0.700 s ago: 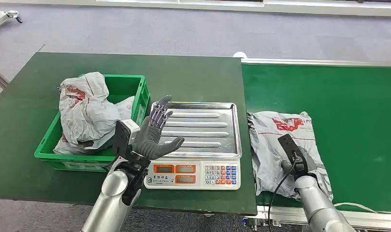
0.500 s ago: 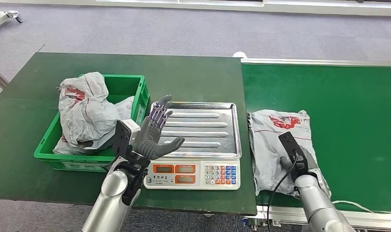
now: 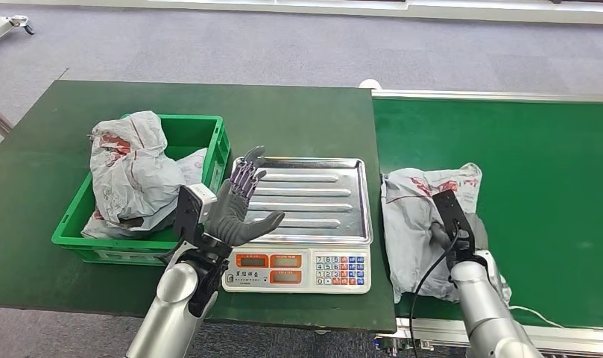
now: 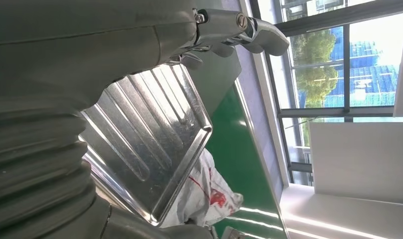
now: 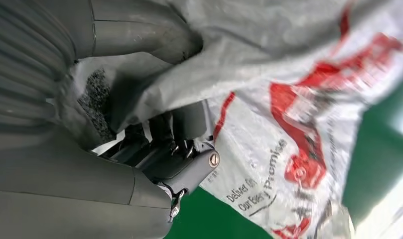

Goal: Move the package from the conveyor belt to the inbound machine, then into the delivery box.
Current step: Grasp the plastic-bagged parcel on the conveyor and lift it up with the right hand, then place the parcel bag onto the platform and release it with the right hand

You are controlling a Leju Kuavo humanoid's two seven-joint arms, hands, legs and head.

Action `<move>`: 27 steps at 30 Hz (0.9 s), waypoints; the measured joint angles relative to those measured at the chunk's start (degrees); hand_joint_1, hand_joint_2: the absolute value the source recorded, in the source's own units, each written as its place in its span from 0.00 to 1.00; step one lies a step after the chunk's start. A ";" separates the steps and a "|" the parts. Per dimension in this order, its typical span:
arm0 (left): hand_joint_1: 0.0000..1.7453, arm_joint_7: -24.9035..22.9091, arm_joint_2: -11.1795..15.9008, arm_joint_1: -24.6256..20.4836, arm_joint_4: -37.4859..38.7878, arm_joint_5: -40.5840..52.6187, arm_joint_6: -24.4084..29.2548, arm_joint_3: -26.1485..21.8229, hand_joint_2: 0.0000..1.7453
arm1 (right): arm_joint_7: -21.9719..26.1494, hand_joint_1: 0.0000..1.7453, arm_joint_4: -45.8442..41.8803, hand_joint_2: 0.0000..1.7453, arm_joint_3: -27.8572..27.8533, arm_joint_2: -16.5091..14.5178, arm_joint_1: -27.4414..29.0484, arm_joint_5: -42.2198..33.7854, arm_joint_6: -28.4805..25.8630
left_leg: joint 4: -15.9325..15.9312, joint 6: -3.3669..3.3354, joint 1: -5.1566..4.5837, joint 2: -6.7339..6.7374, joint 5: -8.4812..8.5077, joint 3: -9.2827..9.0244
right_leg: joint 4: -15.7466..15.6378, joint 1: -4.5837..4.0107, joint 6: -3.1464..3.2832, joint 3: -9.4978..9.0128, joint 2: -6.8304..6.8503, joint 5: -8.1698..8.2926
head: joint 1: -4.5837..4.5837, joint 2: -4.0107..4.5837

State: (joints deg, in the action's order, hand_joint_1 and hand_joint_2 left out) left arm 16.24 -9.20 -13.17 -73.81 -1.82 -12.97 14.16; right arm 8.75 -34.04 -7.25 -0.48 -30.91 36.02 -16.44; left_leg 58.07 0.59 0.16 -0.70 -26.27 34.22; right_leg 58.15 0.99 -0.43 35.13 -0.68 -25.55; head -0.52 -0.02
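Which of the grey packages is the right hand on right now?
The grey package on the conveyor belt, right of the scale; the right hand grips it. The others lie in the green crate.

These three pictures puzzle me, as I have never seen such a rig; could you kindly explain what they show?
This is a humanoid robot with two silver arms ending in many-fingered hands. One picture looks down from its head; the other two come from cameras at its wrists, so they appear turned. On the green conveyor belt lies a grey package, which the right hand grips; the right wrist view shows the fingers dug into the plastic. The left hand hovers open and empty at the scale, a steel tray over a keypad. Beside it on the table, a green box already holds packages.
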 joint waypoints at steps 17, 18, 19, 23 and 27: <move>0.00 1.25 -0.51 0.42 -0.18 0.75 1.84 -0.02 1.00 | -0.82 1.00 -29.92 1.00 5.45 -0.95 3.84 -1.98 -0.10 | 0.03 -0.01 -0.01 -0.03 0.00 0.04 | 0.00 0.02 -0.01 0.06 0.00 0.00 | 0.00 0.00; 0.00 1.39 -0.54 0.54 -0.20 0.75 1.98 -0.02 1.00 | -0.32 1.00 -31.64 1.00 5.49 -0.81 4.06 -2.52 -0.52 | 0.03 -0.01 -0.01 -0.03 0.00 0.04 | 0.00 0.01 -0.01 0.06 0.00 0.00 | 0.00 0.00; 0.00 1.57 -0.55 0.67 -0.20 0.75 2.13 -0.02 1.00 | 0.03 1.00 -33.21 1.00 5.51 -0.61 4.28 -3.01 -0.77 | 0.03 -0.01 -0.01 -0.03 0.00 0.05 | 0.00 0.01 -0.01 0.06 0.00 -0.01 | 0.00 0.00; 0.00 2.03 -0.57 1.12 -0.21 0.73 2.66 -0.01 1.00 | 0.69 1.00 -37.55 1.00 5.61 0.27 4.88 -4.40 -0.74 | 0.03 -0.02 -0.01 -0.01 -0.02 0.06 | 0.00 0.02 -0.02 0.07 0.00 -0.01 | 0.00 0.00; 0.00 2.11 -0.57 1.25 -0.34 0.71 2.76 -0.02 1.00 | 0.87 1.00 -39.29 1.00 5.92 0.81 4.90 -5.27 -0.32 | 0.03 -0.03 -0.01 -0.02 -0.01 0.07 | 0.00 0.02 -0.02 0.06 0.00 -0.01 | 0.00 0.00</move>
State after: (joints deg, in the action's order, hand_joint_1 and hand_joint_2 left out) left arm 18.35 -9.77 -11.92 -74.15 -1.11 -10.21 14.14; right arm 9.62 -73.33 -1.33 0.32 -26.01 30.75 -16.76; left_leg 58.10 0.57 0.15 -0.72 -26.28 34.28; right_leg 58.15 1.00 -0.45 35.19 -0.68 -25.55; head -0.52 -0.02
